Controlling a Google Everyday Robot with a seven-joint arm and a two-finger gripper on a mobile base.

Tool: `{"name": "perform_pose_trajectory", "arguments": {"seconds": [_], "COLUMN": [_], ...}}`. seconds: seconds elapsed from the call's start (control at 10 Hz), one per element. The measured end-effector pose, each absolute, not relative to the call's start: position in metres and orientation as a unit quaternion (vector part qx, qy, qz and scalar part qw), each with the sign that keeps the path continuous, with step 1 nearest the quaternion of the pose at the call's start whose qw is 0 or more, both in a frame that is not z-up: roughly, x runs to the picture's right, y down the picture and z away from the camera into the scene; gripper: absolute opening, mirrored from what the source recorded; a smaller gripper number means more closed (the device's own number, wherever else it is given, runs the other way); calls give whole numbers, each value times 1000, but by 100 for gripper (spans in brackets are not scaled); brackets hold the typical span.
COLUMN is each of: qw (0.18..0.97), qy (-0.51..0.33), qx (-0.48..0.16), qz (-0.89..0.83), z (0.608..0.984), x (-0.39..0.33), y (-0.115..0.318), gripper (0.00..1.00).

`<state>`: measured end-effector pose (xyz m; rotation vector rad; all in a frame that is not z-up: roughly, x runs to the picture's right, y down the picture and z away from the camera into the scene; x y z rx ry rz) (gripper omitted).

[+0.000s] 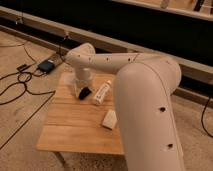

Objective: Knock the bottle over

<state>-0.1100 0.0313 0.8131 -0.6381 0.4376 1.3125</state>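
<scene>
Bottle lying toppled on wooden table, gripper just beside it — finger state unclear (dark tip)

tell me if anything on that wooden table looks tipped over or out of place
The bottle lies on its side on the table, right beside the gripper. The white block sits nearer the front edge.

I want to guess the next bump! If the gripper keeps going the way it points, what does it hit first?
Probably the wooden table: the gripper points down at it, left of the toppled bottle. Depth is unclear.
</scene>
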Motion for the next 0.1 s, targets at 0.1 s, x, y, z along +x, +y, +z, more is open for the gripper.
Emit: {"name": "perform_pose_trajectory", "arguments": {"seconds": [0.1], "qw": [724], "qy": [198], "qx": [-289], "qz": [595], "z": [813], "x": [-110], "y": [31], "gripper": [65]}}
